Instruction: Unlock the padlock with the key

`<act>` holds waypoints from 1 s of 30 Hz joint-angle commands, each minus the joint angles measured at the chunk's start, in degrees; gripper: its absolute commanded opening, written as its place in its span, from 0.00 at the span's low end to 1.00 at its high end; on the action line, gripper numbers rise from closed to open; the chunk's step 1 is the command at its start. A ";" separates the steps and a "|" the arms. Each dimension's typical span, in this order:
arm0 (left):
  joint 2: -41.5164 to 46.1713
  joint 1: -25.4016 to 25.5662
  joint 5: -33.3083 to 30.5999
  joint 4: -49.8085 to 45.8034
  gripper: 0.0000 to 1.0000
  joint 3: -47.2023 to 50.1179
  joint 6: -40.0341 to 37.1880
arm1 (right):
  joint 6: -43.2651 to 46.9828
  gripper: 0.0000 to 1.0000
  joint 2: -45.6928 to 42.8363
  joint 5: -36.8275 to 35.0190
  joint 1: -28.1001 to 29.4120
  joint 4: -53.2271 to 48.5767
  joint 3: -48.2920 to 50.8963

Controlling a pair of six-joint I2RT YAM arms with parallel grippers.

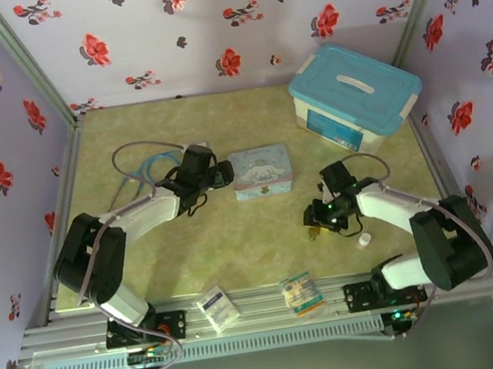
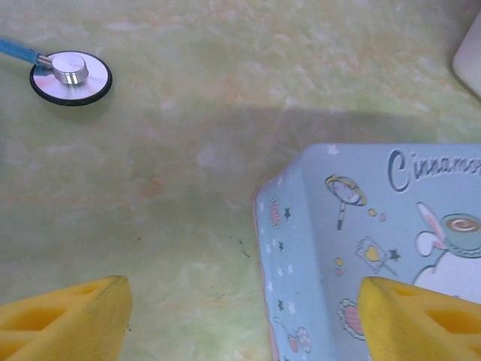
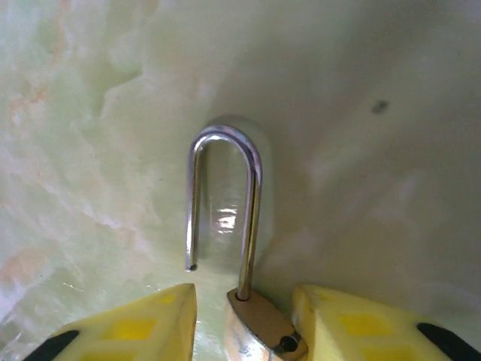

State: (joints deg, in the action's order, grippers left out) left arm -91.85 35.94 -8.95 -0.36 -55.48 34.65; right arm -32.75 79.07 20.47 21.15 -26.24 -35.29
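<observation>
Brass padlock (image 3: 259,331), shackle seemingly open

high rear view down over whole table (image 1: 236,241), left wrist close above tin (image 2: 376,248), right wrist close on padlock (image 3: 240,226)

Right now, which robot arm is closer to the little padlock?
Right. Its tool has the padlock between its fingers. The left tool sits far off, at the blue tin.

A brass-gold padlock (image 3: 259,331) with silver shackle is seen between yellow fingers (image 3: 143,327) over a pale-green marbled surface (image 3: 361,150).
</observation>
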 commanded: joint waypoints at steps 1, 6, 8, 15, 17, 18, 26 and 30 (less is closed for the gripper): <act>4.20 0.19 0.07 1.41 0.83 1.13 1.46 | 3.03 0.45 1.21 -10.90 -0.48 -2.32 -2.07; 13.56 -1.34 -1.94 -1.83 0.89 2.82 1.03 | 4.48 0.48 2.83 -11.09 -0.48 -0.61 -5.06; 17.04 -2.71 -2.68 -3.96 0.91 3.55 0.56 | 4.90 0.48 3.65 -13.94 -0.32 -2.56 -7.21; 28.81 -10.23 -12.65 -10.67 1.00 11.43 -9.58 | 11.02 0.99 -4.48 -32.92 -1.58 -3.55 -12.92; 30.37 -13.25 -14.35 -7.29 1.00 15.94 -14.87 | 11.93 0.99 -4.50 -35.53 -5.12 -3.19 -14.61; 30.58 -15.01 -15.78 -5.59 1.00 17.97 -16.92 | 11.19 0.99 -4.63 -35.45 -7.55 -1.98 -14.85; 31.08 -21.18 -20.89 8.71 1.00 26.93 -29.61 | 25.96 0.99 -9.47 -48.76 -9.97 29.75 0.38; 29.11 -25.89 -18.47 15.15 1.00 29.81 -31.84 | 24.85 0.99 -10.56 -44.82 -14.54 46.59 9.85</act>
State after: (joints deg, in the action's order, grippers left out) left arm -61.47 13.32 -27.35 5.13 -27.81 8.23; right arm -10.81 69.80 -22.94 9.23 2.83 -30.39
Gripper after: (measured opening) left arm 0.995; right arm 0.992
